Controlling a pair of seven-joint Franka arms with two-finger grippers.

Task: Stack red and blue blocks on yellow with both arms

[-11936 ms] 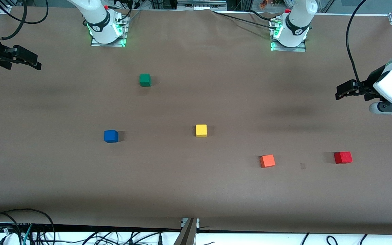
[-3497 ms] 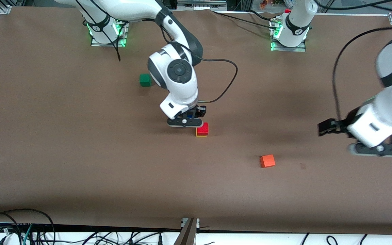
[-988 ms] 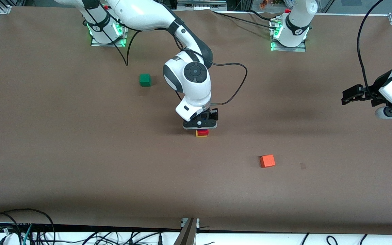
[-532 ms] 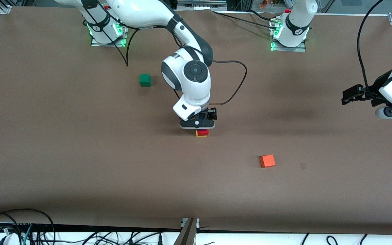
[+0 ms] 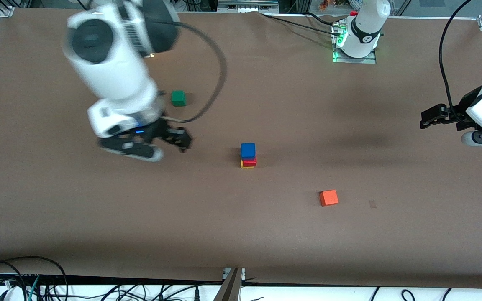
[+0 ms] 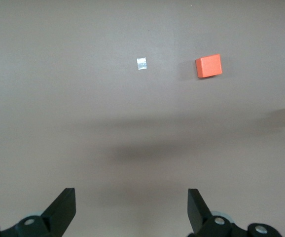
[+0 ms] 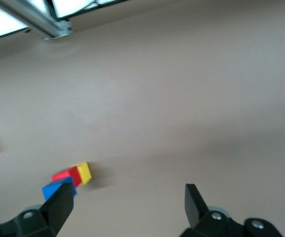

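Blue block [image 5: 248, 149] tops red block [image 5: 249, 162] on yellow cube [image 5: 247, 167], mid-table. Right gripper [image 5: 174, 141], jaws wide and empty, hangs apart, toward its arm's end. Left gripper [image 5: 428, 118], wide open, waits.

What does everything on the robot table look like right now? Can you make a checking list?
Surface: brown table, a small pale scrap on it.
Job's things: blue block on red block on yellow block, one tower.
Clutter: green block toward the right arm's end; orange block nearer the front camera than the tower.
Grippers: right gripper open, empty, over bare table on the right arm's side of the tower; left gripper open, empty, waiting over the left arm's end.
Cables: black cables along the near table edge; one looping from each arm.
Surroundings: metal frame pieces at the table's edges.
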